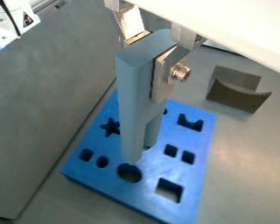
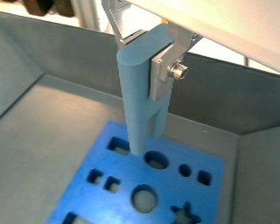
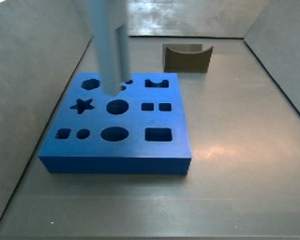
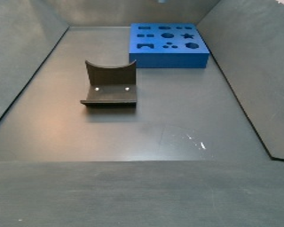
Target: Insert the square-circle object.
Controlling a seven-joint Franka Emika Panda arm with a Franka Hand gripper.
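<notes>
My gripper [image 1: 150,54] is shut on the top of the square-circle object [image 1: 137,105], a long grey-blue peg that hangs upright; it shows in both wrist views [image 2: 143,96]. The silver fingers [image 2: 166,66] clamp its flat sides. Below lies the blue block [image 1: 195,179] with several shaped holes. The peg's lower end is in the air well above the block. In a side view the peg [image 3: 106,42] overlaps the block's back row [image 3: 120,87]; it has not entered. The block also shows in the other side view [image 4: 169,55], where the gripper is out of view.
The fixture [image 3: 187,56] stands on the grey floor behind the block; it also shows in a wrist view [image 1: 238,90] and in a side view [image 4: 109,84]. Sloped grey walls [image 3: 40,84] enclose the floor on all sides.
</notes>
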